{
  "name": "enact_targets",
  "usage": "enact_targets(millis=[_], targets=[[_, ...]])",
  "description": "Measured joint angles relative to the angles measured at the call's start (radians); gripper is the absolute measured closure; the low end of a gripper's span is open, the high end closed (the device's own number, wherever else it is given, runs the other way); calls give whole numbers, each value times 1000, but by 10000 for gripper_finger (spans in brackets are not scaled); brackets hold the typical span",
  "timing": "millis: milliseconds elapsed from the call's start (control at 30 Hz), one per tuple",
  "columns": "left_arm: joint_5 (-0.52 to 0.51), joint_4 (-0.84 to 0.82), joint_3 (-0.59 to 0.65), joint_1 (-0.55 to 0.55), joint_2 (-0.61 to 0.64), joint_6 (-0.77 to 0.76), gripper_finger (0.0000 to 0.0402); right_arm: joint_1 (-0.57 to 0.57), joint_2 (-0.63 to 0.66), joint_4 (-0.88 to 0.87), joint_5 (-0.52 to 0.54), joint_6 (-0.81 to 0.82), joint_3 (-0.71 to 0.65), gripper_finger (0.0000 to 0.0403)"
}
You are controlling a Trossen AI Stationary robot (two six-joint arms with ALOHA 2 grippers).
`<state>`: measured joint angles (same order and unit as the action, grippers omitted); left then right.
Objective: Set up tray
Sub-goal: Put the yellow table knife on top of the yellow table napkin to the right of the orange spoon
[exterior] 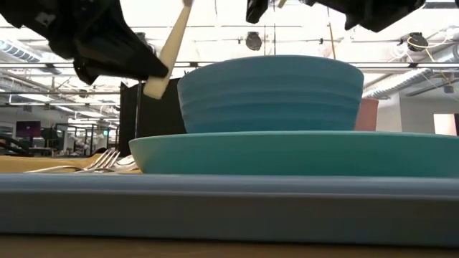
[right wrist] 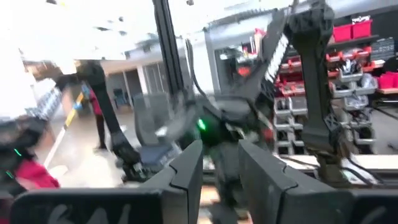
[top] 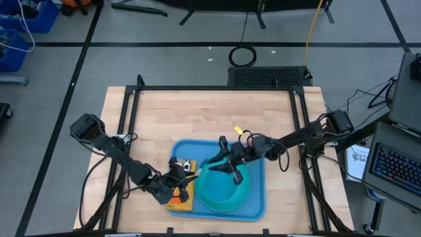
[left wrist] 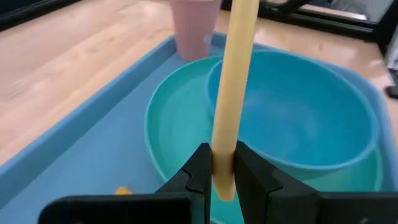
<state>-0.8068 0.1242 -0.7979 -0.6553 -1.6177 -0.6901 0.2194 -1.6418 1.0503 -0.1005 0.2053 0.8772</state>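
Seen from above: a wooden counter (top: 197,112) with a light-blue tray (top: 253,204) lying toward the 6 o'clock edge, a little to the 3 o'clock side of the middle. On the tray, a round turquoise plate (top: 205,201) with a blue bowl (top: 227,191) standing on it; in the low view the bowl (exterior: 271,93) sits upright on the plate (exterior: 287,154), both above the tray rim (exterior: 229,201). At the tray's 9 o'clock edge, a yellow-orange napkin (top: 179,204), partly under the left arm. In the low view, fork tines (exterior: 100,161) showing at the plate's 9 o'clock side, lying flat on the napkin (exterior: 43,163). Left claw (top: 176,176) hanging over the tray's 9 o'clock part, just beside the plate, pinching a pale cream stick-like handle (left wrist: 231,93); in the left wrist view the two dark fingers (left wrist: 200,174) pressed against this handle from both sides, the handle reaching forward over the plate and the bowl rim. The teal working end of this utensil just visible from above, but cannot tell what kind it is. In the low view the same handle (exterior: 168,54) tilted, above the bowl's 9 o'clock side, not touching it. A pink cup (left wrist: 194,28) standing at the far corner of the tray. Right claw (top: 227,164) above the bowl's 12 o'clock rim, fingers (right wrist: 180,174) standing somewhat apart with nothing between them.
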Motion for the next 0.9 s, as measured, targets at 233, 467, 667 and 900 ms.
enact_targets(millis=[233, 467, 667, 900], targets=[[-17, 19, 7, 2, 0, -18, 354, -38, 5, -13, 50, 71, 0, 312], [-10, 17, 7, 2, 0, -11, 354, -41, 5, -21, 69, 68, 1, 312], [-60, 0, 7, -11, 0, -22, 354, -39, 5, -17, 73, 36, 1, 312], [-96, 0, 7, -30, 0, -14, 354, -7, 4, 43, 82, -84, 0, 312]])
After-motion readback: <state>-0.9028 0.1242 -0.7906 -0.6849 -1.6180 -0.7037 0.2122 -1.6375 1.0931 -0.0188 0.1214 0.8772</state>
